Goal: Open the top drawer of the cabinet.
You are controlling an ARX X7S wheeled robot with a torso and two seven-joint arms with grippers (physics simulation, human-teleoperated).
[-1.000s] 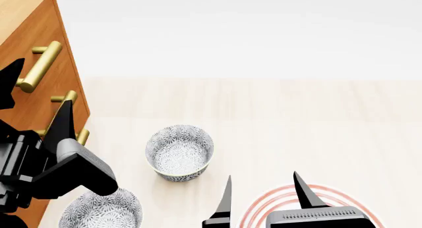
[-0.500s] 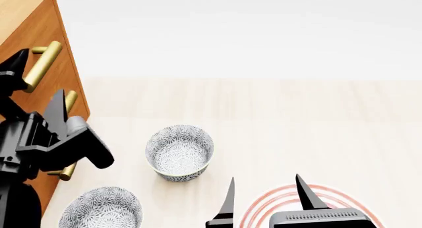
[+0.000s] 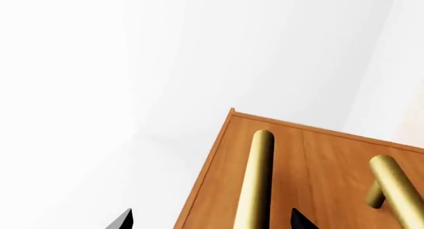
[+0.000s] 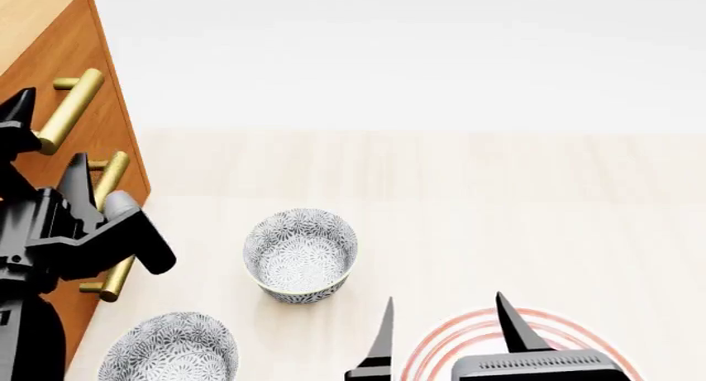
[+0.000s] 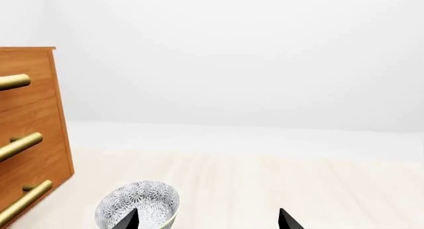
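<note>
The cabinet (image 4: 45, 21) stands at the left edge of the head view, orange-brown with stacked drawers. The top drawer (image 4: 97, 92) sits flush with the fronts below it, and its brass handle (image 4: 69, 108) is uppermost. My left gripper (image 4: 50, 140) is open in front of that handle without touching it. In the left wrist view the handle (image 3: 257, 189) runs between the two fingertips of the left gripper (image 3: 212, 221). My right gripper (image 4: 445, 319) hangs open and empty over the floor, also seen in the right wrist view (image 5: 207, 220).
Two patterned bowls (image 4: 300, 255) (image 4: 171, 348) sit on the pale floor near the cabinet. A red-ringed plate (image 4: 469, 335) lies under the right gripper. The second (image 4: 108, 176) and third (image 4: 112, 278) handles lie below the top one.
The left gripper moved forward to the top handle, then shifted closer to the cabinet. The right gripper barely moved.
</note>
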